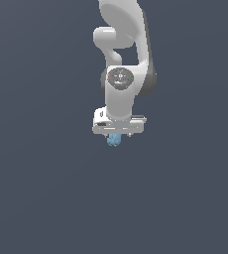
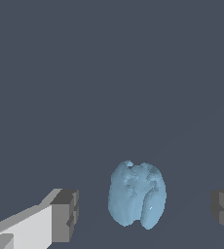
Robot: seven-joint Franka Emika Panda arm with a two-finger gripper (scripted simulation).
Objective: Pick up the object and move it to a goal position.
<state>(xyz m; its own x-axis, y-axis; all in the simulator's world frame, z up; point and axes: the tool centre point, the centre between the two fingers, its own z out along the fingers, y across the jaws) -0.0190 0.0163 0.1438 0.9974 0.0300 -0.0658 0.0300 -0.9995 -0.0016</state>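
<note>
A plain, uniform dark grey-blue surface fills both views, with no edges or walls visible. The hand (image 1: 117,135) is spread wide, gripping nothing. The light-blue lobed object (image 2: 137,194) sits between its fingers (image 2: 64,215), touching neither.

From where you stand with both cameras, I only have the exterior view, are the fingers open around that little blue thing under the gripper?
Observer: Yes. In the wrist view the gripper is open, with the light-blue object sitting between its fingers.
Operator: Is either finger touching it?
Observer: No, dark floor shows on both sides of the object, so it is not gripped yet.
Operator: Is it centred?
Observer: Roughly; it looks slightly closer to the finger with the white link attached.
Operator: What shape is it?
Observer: A lobed lump with a deep vertical groove and a bumpy top, detail your view's small blue patch cannot show.
</note>
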